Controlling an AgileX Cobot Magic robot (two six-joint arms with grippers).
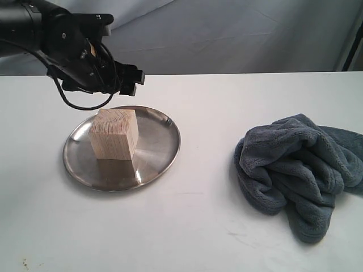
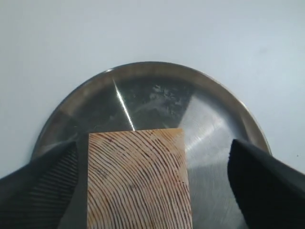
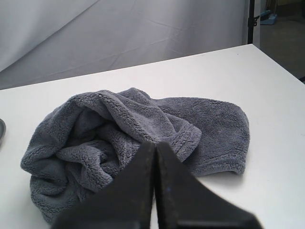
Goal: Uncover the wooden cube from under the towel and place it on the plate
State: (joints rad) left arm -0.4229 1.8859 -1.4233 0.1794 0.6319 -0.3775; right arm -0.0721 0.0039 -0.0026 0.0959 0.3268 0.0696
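Since the wooden cube (image 1: pixel 114 135) sits squarely on the plate (image 1: pixel 161 141), just below the left claw (image 1: pixel 131 81), that claw hangs released, its jaws spread with a gap on either side of the cube; the placing looks done. Further right, the right claw (image 3: pixel 155 191) is clenched on nothing, and the crumpled towel (image 1: pixel 295 164) lies just beyond its tips, cast well aside from the plate.

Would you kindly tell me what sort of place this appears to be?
Probably a robotics lab or test studio: a bare white table, a grey cloth backdrop hung behind it, and a black robot arm over it.
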